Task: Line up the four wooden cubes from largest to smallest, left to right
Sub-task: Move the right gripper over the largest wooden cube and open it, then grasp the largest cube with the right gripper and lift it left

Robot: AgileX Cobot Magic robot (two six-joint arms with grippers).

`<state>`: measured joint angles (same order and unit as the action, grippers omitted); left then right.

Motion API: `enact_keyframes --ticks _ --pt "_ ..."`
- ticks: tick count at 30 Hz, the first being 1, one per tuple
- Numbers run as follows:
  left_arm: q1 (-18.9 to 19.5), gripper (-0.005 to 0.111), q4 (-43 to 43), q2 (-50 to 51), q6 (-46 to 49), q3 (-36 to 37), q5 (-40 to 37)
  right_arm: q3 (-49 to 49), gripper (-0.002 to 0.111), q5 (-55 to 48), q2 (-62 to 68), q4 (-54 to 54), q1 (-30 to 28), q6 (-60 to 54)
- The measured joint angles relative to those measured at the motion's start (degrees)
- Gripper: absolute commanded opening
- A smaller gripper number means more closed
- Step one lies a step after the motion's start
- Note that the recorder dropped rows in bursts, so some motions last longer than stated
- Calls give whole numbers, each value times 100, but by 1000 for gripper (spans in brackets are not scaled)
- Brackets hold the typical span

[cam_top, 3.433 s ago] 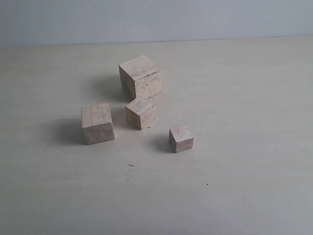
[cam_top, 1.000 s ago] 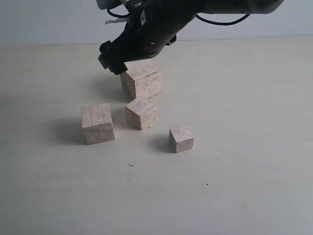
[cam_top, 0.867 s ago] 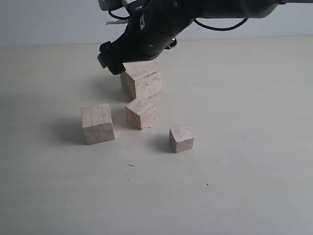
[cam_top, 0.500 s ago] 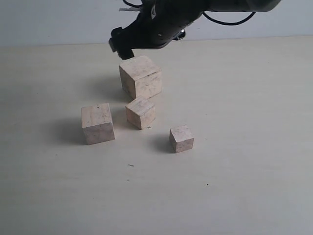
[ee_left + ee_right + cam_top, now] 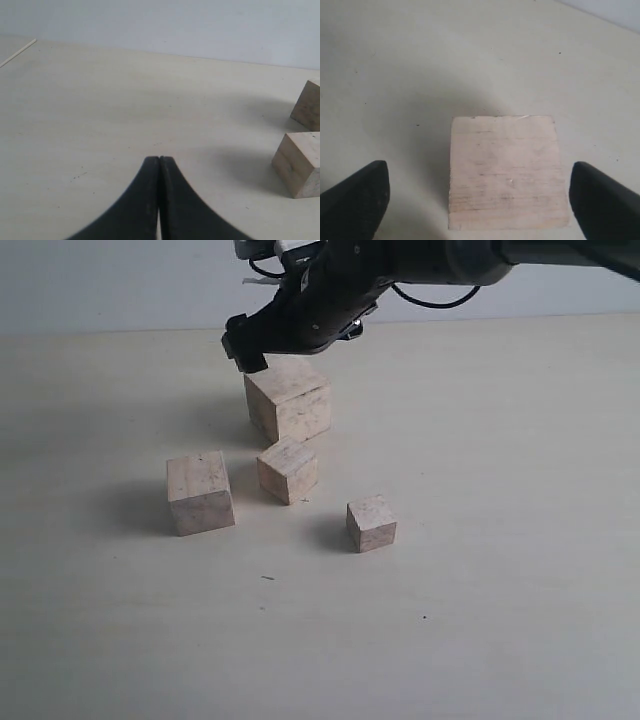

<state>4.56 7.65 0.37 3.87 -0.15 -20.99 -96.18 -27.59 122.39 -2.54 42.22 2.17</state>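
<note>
Above the largest cube [image 5: 288, 398], your right gripper [image 5: 477, 197] hangs spread; rigid, probably light wood, so grip opposite flat sides.

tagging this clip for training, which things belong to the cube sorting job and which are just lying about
Job in hand:
largest cube
left cube
middle cube
smallest cube
right gripper, open, just over the largest cube

Not in use:
left gripper, shut, holding nothing
table
No stray objects visible.
</note>
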Motion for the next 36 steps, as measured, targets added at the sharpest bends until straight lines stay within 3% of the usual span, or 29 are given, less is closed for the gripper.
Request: enact_keyframes --ticks 26,28,29,33,34,36 --pt "0 0 0 0 0 0 0 -613 90 -36 1123 214 -139 -31" --pt "0 0 0 0 0 0 0 -613 77 -49 1219 214 -139 -31" --pt "0 0 0 0 0 0 0 -613 55 -60 1230 192 -139 -31" --pt "0 0 0 0 0 0 0 -805 8 -412 1235 -92 -151 -31" --pt "0 0 0 0 0 0 0 -883 0 -553 1235 -200 -151 -62" --pt "0 0 0 0 0 0 0 -1068 0 -794 1199 -409 -151 -217"
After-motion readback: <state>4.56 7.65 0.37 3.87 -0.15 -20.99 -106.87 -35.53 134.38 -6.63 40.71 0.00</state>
